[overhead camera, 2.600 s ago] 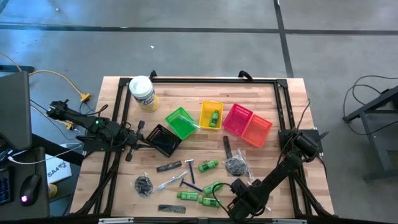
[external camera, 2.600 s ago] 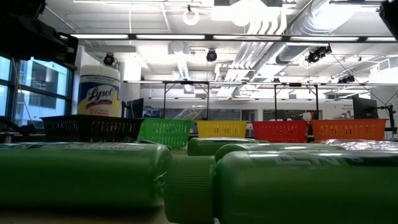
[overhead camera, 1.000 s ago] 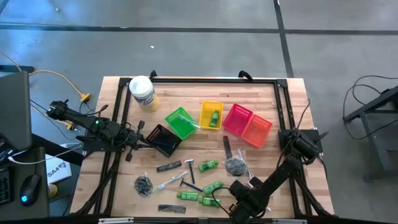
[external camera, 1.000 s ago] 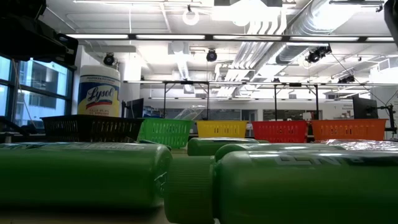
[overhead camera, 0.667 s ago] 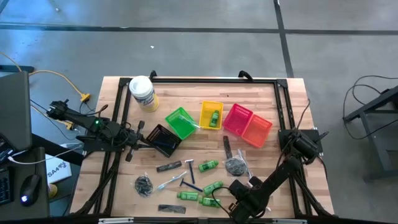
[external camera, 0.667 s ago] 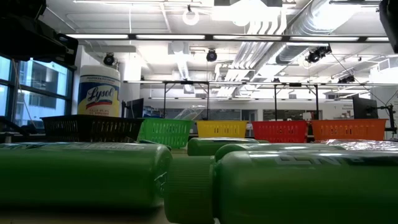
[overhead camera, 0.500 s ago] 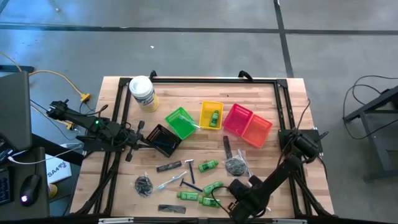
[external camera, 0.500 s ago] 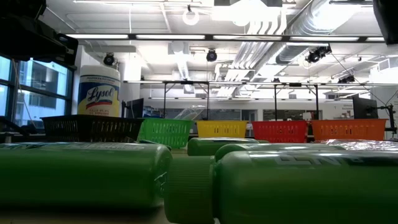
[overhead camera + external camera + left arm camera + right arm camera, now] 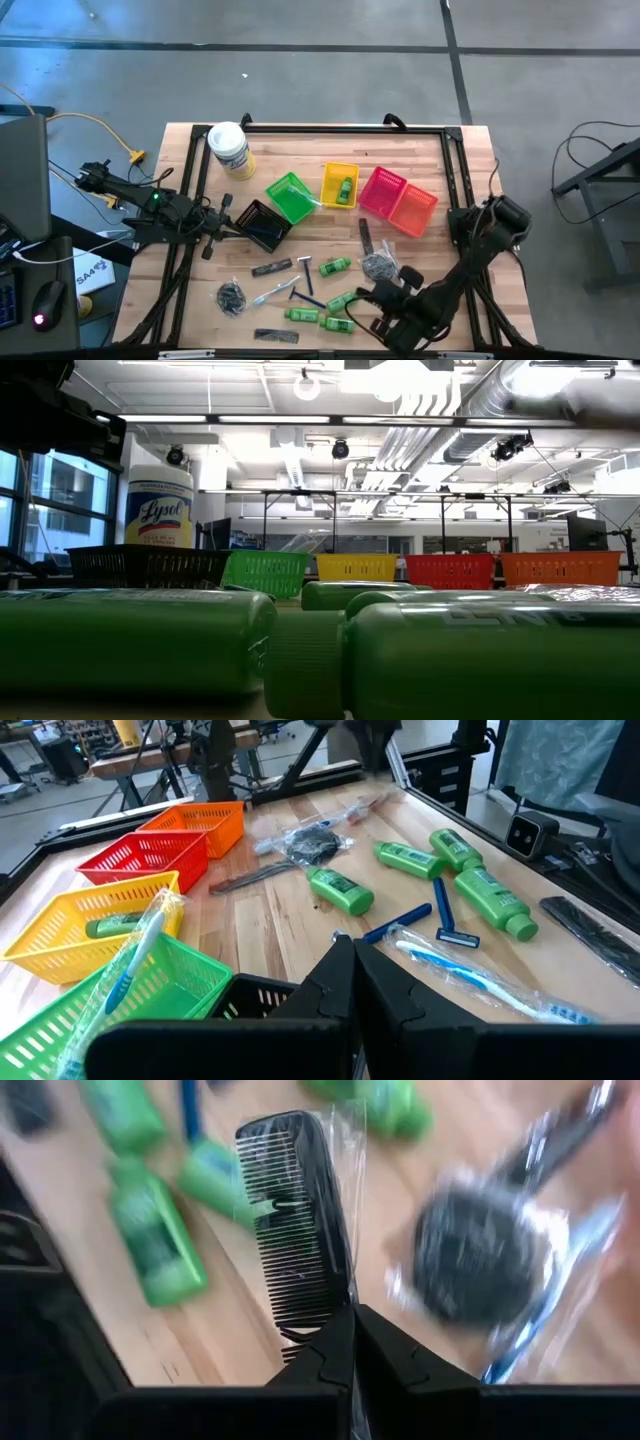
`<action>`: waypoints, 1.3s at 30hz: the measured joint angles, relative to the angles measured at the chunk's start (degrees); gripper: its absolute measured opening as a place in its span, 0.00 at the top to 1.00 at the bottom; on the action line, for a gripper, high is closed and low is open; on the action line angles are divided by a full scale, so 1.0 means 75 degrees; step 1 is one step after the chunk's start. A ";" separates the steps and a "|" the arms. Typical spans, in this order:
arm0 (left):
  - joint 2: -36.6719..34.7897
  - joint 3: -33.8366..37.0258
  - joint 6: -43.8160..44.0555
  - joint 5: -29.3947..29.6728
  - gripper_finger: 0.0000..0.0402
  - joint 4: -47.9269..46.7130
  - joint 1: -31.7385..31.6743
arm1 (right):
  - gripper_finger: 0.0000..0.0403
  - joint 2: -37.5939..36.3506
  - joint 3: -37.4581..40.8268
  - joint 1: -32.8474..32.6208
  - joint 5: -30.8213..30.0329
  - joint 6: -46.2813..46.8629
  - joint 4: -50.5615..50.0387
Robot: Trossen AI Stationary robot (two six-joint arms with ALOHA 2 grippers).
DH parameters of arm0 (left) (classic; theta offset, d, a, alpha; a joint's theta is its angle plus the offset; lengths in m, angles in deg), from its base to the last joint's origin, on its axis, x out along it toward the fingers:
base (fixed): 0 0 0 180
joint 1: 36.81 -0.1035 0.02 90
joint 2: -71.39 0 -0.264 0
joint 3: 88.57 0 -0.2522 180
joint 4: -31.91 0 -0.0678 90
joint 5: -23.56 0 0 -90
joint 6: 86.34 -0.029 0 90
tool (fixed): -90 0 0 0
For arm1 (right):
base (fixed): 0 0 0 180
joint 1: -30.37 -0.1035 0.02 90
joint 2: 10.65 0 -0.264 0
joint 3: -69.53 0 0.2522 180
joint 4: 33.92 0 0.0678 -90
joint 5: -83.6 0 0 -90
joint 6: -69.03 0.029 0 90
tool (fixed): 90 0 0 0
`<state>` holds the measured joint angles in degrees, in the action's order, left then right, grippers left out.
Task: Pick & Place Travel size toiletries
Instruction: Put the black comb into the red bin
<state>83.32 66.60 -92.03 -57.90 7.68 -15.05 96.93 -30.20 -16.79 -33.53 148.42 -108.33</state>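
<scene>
My right gripper (image 9: 352, 1312) is clamped on a wrapped black comb (image 9: 295, 1220), lifted above what looks like a wrapped black hairbrush and green bottles (image 9: 160, 1250) near the table's front. My left gripper (image 9: 354, 952), pinched shut, waits beside the black basket (image 9: 262, 224).

The white tub (image 9: 159, 510) carries a yellow label reading "Lysol".

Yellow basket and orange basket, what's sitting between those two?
The red basket lies between the yellow basket and the orange basket. The high view shows it plainly, and the low view shows the same order.
</scene>
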 joint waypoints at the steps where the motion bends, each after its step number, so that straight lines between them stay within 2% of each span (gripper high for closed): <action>1: 0.0000 0.0000 -0.0001 0.0002 1.00 0.0004 0.0001 | 0.99 -0.0121 -0.0003 0.0000 -0.0219 -0.0269 0.0003; 7: 0.0000 0.0000 -0.0267 0.0018 1.00 0.0006 0.0000 | 0.99 -0.0754 -0.0003 0.0110 -0.1205 -0.2241 0.0227; 13: -0.0003 0.0000 -0.0460 0.0025 1.00 0.0303 0.0000 | 0.99 -0.1259 -0.0003 0.0384 -0.1193 -0.4726 0.1076; 16: -0.0003 0.0000 -0.0063 0.0061 1.00 0.0588 0.0000 | 0.99 -0.1468 0.0060 0.0396 -0.1171 -0.5788 0.1235; 19: -0.0003 0.0000 0.0277 0.0461 1.00 0.0729 0.0000 | 0.99 -0.1886 0.0429 0.0440 -0.1179 -0.6171 0.1292; 22: -0.0003 0.0000 0.0410 0.0790 1.00 0.0778 0.0000 | 0.99 -0.2461 0.0994 0.0567 -0.1099 -0.6696 0.2058; 28: -0.0003 0.0000 0.0418 0.0829 1.00 0.0853 0.0000 | 0.99 -0.3558 0.2172 0.0954 0.0012 -0.8459 0.4010; 31: -0.0003 0.0000 0.0415 0.0918 1.00 0.0867 0.0000 | 0.99 -0.4108 0.2911 0.1223 0.0195 -0.8829 0.4991; 36: -0.0003 0.0000 0.0601 0.1695 1.00 0.0864 0.0000 | 0.99 -0.4990 0.4014 0.1829 0.0937 -0.9377 0.6298; 39: -0.0003 0.0000 0.0625 0.1776 1.00 0.0860 0.0000 | 0.99 -0.5584 0.4804 0.2011 0.1287 -0.9827 0.7267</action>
<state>83.29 66.60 -87.34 -44.58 14.13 -15.05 55.05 5.83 -1.70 -23.88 74.72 -53.83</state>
